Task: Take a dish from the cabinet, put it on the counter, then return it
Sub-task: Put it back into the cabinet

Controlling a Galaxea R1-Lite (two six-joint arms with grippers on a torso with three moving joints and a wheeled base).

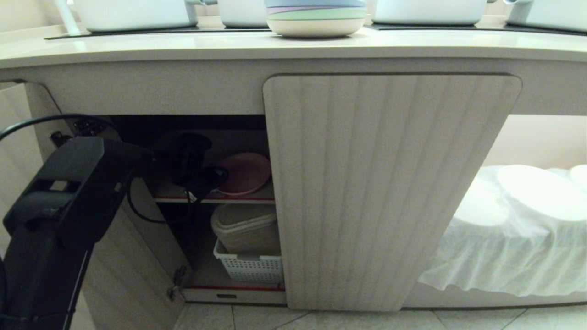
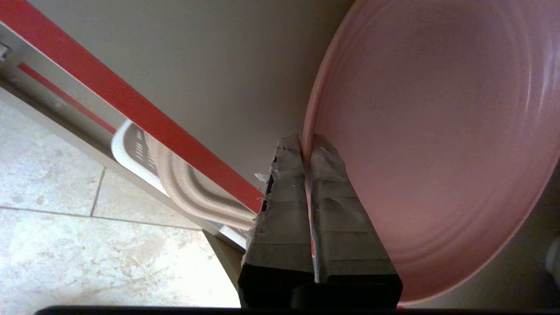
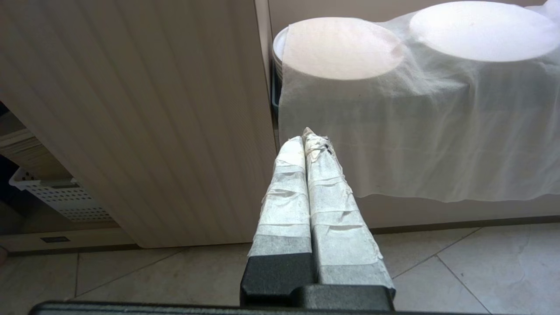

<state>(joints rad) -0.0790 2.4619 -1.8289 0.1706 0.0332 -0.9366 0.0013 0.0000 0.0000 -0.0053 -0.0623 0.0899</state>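
Taking the cabinet [image 1: 390,183] as my landmark, I go from its left side to its right. Its left door [image 1: 124,275] is swung open, and my left arm reaches through that opening to the red-edged inner shelf [image 1: 238,198]. There my left gripper [image 1: 206,179] is clenched on the near rim of the pink dish [image 1: 245,173]; in the left wrist view the two taped fingers [image 2: 288,192] pinch the dish's edge [image 2: 437,144] between them. The dish is still inside the cabinet, over that shelf. Below the shelf I see a white perforated basket [image 1: 250,266] with stacked beige containers [image 1: 247,227] in it. The cabinet's right door is shut. Above the cabinet runs the counter [image 1: 183,46], carrying a stack of pastel plates [image 1: 315,18]. Right of the cabinet, an open recess holds plates under a white cloth [image 1: 513,238]. My right gripper [image 3: 308,140] hangs low before the shut door's right edge, its jaws pressed together on nothing.
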